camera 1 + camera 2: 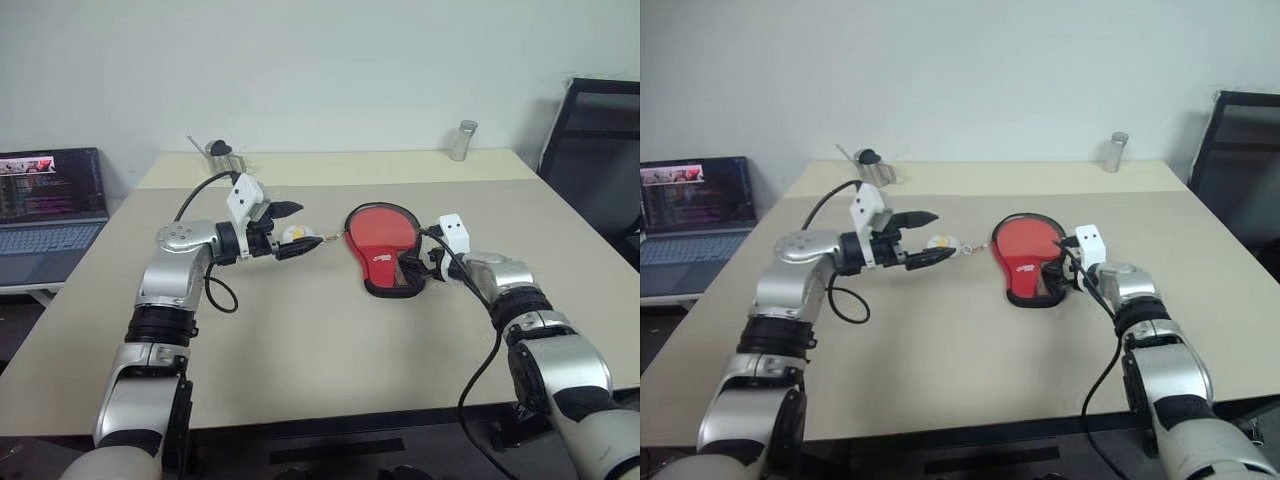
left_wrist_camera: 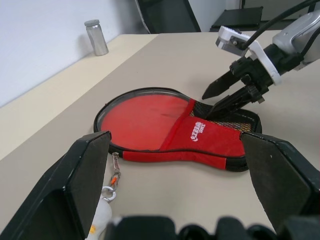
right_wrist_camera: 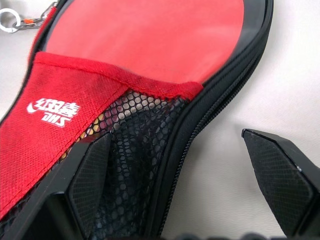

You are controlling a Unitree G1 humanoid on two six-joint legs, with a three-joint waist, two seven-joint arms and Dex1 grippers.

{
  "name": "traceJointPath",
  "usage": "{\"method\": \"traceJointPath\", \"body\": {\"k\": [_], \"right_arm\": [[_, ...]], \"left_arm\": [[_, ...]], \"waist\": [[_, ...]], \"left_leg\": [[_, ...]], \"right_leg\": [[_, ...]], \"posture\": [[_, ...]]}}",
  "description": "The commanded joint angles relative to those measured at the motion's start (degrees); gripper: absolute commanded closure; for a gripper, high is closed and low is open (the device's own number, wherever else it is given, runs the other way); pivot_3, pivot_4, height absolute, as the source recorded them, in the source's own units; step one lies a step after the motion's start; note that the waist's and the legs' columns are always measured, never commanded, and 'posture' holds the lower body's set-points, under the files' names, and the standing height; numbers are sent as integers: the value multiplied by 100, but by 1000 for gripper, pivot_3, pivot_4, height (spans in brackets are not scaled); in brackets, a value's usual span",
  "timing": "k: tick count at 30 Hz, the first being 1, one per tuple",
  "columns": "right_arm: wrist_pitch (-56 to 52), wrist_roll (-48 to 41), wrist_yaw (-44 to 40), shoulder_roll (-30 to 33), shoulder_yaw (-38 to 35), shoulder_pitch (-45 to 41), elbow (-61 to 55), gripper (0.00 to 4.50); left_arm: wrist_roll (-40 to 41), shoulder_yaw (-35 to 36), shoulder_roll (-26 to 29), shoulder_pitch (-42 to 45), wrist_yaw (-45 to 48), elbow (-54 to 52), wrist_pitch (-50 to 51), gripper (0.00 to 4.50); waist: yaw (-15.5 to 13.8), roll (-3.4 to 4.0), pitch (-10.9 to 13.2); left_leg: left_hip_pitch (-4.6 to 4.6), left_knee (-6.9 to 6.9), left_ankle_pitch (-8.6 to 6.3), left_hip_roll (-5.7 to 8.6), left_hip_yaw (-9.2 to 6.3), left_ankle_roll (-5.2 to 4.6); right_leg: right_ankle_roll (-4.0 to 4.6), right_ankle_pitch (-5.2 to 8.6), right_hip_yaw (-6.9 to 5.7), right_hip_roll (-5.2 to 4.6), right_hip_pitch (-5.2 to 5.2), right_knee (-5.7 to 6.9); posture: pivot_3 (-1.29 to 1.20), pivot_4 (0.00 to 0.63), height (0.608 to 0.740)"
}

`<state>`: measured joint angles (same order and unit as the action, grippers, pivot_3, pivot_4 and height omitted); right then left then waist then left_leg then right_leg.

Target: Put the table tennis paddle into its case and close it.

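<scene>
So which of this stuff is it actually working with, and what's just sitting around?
For the job:
- the case, lying flat on the table
- the paddle, its red face showing inside the case

Just lying about:
- metal canister
- small keyring charm
- laptop
- black chair

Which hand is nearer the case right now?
Right. The right hand hangs open at the handle end of the case, one finger over its mesh. The left hand is open too, apart from it, near the keyring.

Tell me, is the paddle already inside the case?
Yes. The paddle lies in the case, its red face showing, its handle under the red and mesh pocket.
</scene>
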<state>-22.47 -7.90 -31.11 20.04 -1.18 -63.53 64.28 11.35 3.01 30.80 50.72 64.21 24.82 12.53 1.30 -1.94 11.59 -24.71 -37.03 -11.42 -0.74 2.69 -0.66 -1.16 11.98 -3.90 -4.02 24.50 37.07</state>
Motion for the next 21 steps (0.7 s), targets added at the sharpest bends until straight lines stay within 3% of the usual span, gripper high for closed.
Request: {"method": "traceJointPath", "body": {"k": [1,5,17,21], "right_arm": [[170,68,-28,-102,-104,-181,261,16],[164,148,-61,-206,-74,-229,431,541],[9,315,-164,-608,-73,-150,500,4396],[-60,290,-256,-743,-77,-123,429,4455]], "left_arm": [[115,13,104,67,-52,-311,33,0],[111,-4,113,62,-56,-346,55,0],[111,-41,207,-119,-5,-514,103,0],[220,-11,448,-406,269,-708,232,0]], "waist": [[24,0,0],[38,0,-1],[60,0,-3],[90,0,-5]], "left_leg": [[0,0,0,0,0,0],[5,0,0,0,5,0],[37,5,0,-4,24,0],[54,12,-1,-7,36,1]], "right_leg": [[0,0,1,0,0,0],[0,0,4,0,-1,4],[0,0,13,0,-18,11],[1,0,21,1,-23,12]], "posture": [[0,150,740],[0,150,740],[0,150,740],[0,150,740]]}}
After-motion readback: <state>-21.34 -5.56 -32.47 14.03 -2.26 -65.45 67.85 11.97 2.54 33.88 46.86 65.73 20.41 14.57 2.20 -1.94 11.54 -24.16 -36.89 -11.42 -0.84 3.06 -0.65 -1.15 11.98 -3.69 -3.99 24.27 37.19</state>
